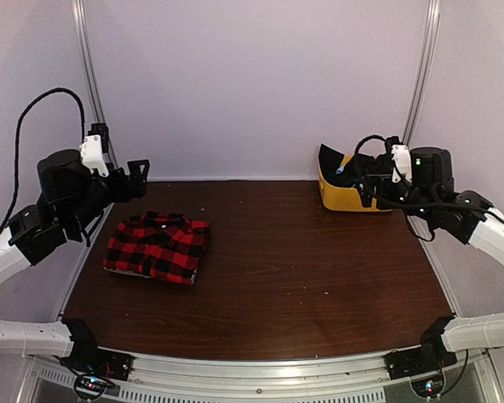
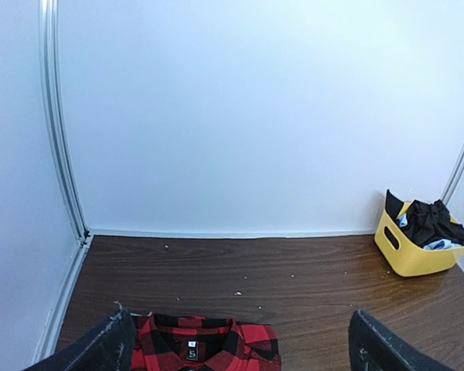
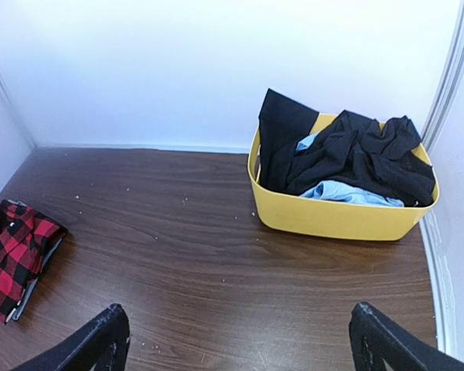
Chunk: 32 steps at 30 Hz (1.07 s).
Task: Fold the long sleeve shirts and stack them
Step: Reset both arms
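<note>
The red-and-black check shirt [image 1: 158, 246] lies folded on the left of the table, collar and white neck label toward the back wall. A thin grey edge [image 3: 32, 287] shows under it, which may be the grey shirt. In the left wrist view the check shirt's collar [image 2: 193, 344] sits low between my fingers. My left gripper [image 1: 139, 176] [image 2: 243, 344] hangs open above the folded shirt, holding nothing. On the far right, my right gripper [image 1: 363, 180] [image 3: 240, 334] is raised and open over bare table, next to the bin.
A yellow plastic bin [image 1: 344, 200] [image 3: 332, 220] [image 2: 408, 261] stands at the back right corner, holding crumpled black and light blue clothes [image 3: 348, 158]. White walls with metal rails close the back and sides. Small crumbs dot the brown tabletop [image 1: 302, 269].
</note>
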Motion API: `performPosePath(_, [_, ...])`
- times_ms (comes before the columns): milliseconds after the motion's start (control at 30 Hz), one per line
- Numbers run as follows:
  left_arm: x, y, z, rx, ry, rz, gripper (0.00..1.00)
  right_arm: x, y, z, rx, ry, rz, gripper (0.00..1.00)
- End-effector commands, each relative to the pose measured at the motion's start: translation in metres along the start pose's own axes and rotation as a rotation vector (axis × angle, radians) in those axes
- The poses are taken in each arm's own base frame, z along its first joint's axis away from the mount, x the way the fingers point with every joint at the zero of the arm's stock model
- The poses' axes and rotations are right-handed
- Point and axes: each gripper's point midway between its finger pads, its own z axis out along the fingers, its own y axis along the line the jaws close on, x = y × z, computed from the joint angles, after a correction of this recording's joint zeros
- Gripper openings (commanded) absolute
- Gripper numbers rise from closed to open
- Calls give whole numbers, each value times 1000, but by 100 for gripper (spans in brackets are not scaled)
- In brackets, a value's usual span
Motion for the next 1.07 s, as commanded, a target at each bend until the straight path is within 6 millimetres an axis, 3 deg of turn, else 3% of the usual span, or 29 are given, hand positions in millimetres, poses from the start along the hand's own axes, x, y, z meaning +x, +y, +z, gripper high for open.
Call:
performPosePath(0, [8, -6, 18, -25, 51, 140, 98, -32, -12, -28, 36, -104, 5, 100])
performPosePath(367, [12, -24, 23, 65, 48, 110, 98, -47, -15, -39, 46, -157, 36, 100])
performPosePath(633, [28, -26, 28, 89, 82, 119, 98, -45, -13, -28, 50, -142, 33, 100])
performPosePath(1033, [37, -12, 32, 98, 98, 66, 98, -35, -8, -16, 34, -118, 30, 100])
